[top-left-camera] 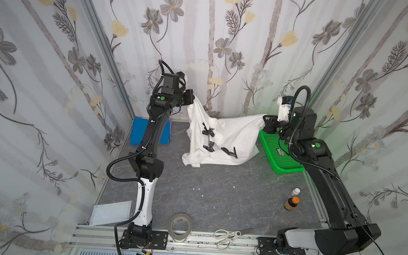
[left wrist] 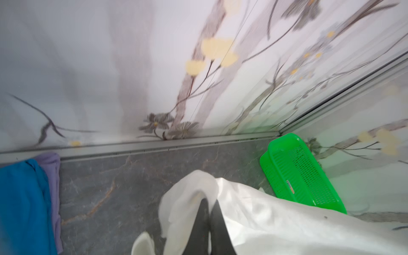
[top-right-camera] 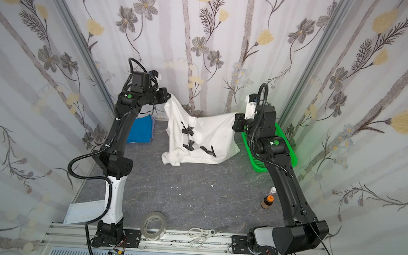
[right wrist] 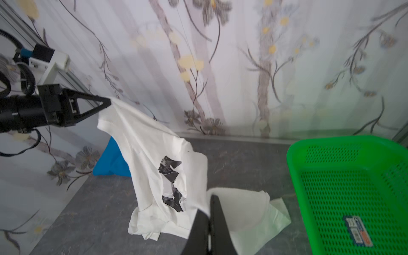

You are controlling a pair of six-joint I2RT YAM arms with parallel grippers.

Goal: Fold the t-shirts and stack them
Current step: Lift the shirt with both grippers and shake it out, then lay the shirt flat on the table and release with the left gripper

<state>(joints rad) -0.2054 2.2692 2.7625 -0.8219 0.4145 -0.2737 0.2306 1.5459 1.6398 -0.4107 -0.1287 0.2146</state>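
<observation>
Now the left tool [top-left-camera: 192, 98] and right tool [top-left-camera: 266, 119], two in all, are each clamping one white t-shirt [top-left-camera: 224, 136]; one blue t-shirt [top-left-camera: 138, 131] is lying on the desk [top-left-camera: 218, 194].

The left arm is reared up from the near-left base, elbow bent, and the left hand [top-left-camera: 192, 98] is held high by the far wall, clamped on the white t-shirt [top-left-camera: 231, 134]. The right arm is stretched along the right side; the right hand [top-left-camera: 265, 118] is set lower, likewise clamped on it.
</observation>
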